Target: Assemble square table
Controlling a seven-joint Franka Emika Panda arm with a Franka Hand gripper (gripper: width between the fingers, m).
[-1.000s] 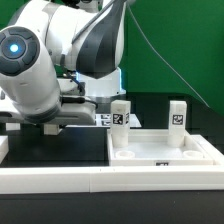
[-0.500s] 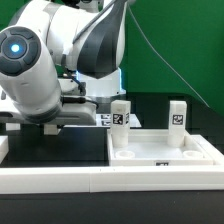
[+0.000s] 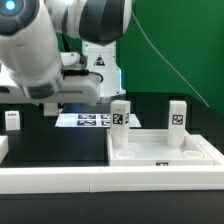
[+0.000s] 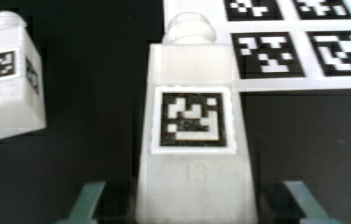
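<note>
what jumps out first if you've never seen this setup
The big white robot arm fills the exterior view's upper left. On the exterior view's right, two upright legs stand at the far corners of the square tabletop. In the wrist view, a tagged leg fills the middle, apparently gripped in the gripper, with a loose leg apart from it on the black surface.

Green backdrop (image 3: 180,40) behind black tabletop (image 3: 60,145); white rail (image 3: 50,180) along front edge
</note>
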